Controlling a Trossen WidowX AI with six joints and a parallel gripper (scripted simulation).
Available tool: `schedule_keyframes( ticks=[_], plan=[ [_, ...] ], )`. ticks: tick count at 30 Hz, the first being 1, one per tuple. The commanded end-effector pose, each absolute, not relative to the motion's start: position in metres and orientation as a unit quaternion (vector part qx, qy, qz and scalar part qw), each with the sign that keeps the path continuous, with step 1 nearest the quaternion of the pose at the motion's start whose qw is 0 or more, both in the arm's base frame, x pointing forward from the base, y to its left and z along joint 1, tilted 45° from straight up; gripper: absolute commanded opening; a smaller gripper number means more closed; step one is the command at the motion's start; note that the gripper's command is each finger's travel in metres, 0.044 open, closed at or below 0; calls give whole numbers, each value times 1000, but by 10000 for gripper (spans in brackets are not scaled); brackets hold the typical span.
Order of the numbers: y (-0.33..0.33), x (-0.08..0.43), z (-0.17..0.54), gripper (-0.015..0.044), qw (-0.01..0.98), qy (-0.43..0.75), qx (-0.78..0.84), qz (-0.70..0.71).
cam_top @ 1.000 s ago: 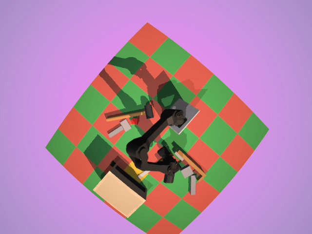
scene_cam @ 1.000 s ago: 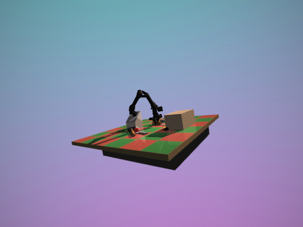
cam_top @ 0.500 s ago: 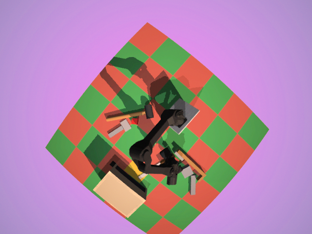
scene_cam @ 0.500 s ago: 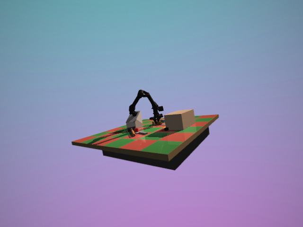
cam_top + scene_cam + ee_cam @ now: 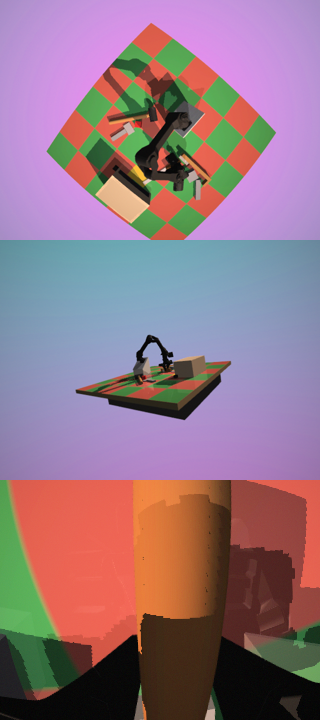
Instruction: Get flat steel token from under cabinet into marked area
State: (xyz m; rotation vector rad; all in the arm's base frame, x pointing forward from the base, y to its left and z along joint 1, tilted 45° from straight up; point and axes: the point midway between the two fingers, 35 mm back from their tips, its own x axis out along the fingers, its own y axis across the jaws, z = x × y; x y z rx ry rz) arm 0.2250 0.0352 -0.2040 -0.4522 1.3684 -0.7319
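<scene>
The tan cabinet (image 5: pixel 122 198) (image 5: pixel 183 369) stands with its dark slotted front facing the yellow marked area (image 5: pixel 139 172). I cannot make out the steel token in any view; the slots are too small and dark. My gripper (image 5: pixel 173 166) (image 5: pixel 166 369) (image 5: pixel 174 643) is shut on an orange-brown round handle (image 5: pixel 182 570) low over the table, in front of the cabinet and off to one side. A pale bar (image 5: pixel 147 181) shows at the edge of the yellow area; the arm hides whether it joins the handle.
An orange stick (image 5: pixel 124 119) with a black head (image 5: pixel 152 114), a red block (image 5: pixel 138 124) and a grey T-shaped piece (image 5: pixel 128 128) lie across the table. Near the gripper lie an orange bar (image 5: pixel 196 168), a grey block (image 5: pixel 192 175) and a grey bar (image 5: pixel 197 190). A grey sloped block (image 5: pixel 197 113) is by the arm's base.
</scene>
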Motion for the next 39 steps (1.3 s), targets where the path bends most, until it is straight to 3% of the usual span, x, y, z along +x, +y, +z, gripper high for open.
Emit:
schedule_keyframes(
  ticks=[1, 9, 16, 22, 25, 39],
  plan=[
    [41, 229, -206, 0, 695, 610, -200, -324],
    [44, 230, -208, 0, 695, 610, -200, -324],
    [40, 226, -208, 184, 691, 612, -201, -328],
    [40, 226, -208, 200, 691, 612, -201, -328],
    [40, 226, -208, 270, 694, 610, -200, -325],
    [38, 225, -210, 270, 695, 609, -199, -325]
  ],
)
